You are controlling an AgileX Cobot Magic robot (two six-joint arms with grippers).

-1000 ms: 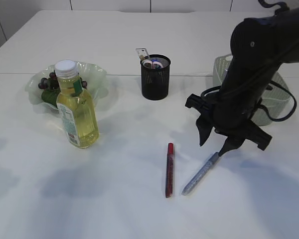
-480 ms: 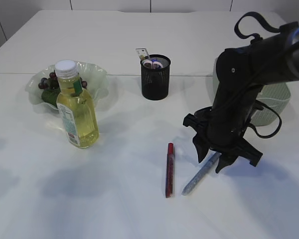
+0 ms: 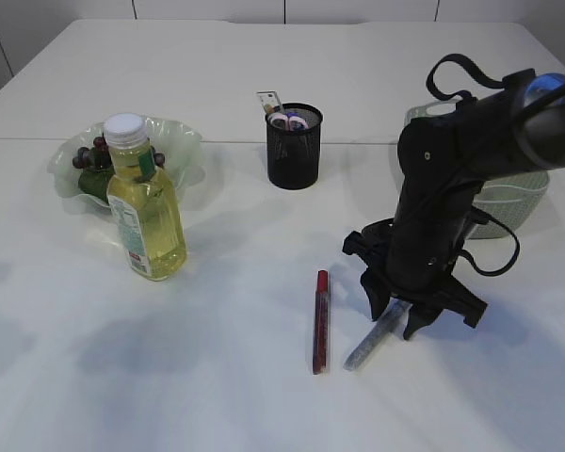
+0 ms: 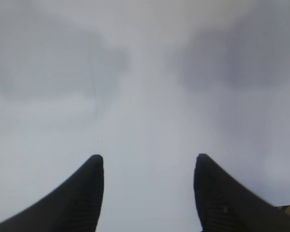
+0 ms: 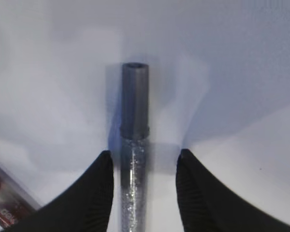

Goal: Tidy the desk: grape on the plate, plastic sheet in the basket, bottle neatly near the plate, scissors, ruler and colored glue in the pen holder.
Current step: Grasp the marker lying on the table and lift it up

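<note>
We have the right gripper (image 3: 401,318) low over the table (image 3: 217,395), fingers (image 5: 99,193) open and straddling the silver glue (image 5: 133,145). The glue lies at 5 o'clock from the holder (image 3: 294,146), beside the red glue (image 3: 320,320). We should centre, close squarely near the cap, then lift vertically. The left gripper (image 4: 147,193) is open, empty.

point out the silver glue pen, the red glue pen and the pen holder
silver glue pen (image 5: 134,96), right wrist view, on its grey cap
red glue pen (image 3: 320,325), exterior view, mid-barrel
pen holder (image 3: 293,155), exterior view, on its black mesh wall
</note>
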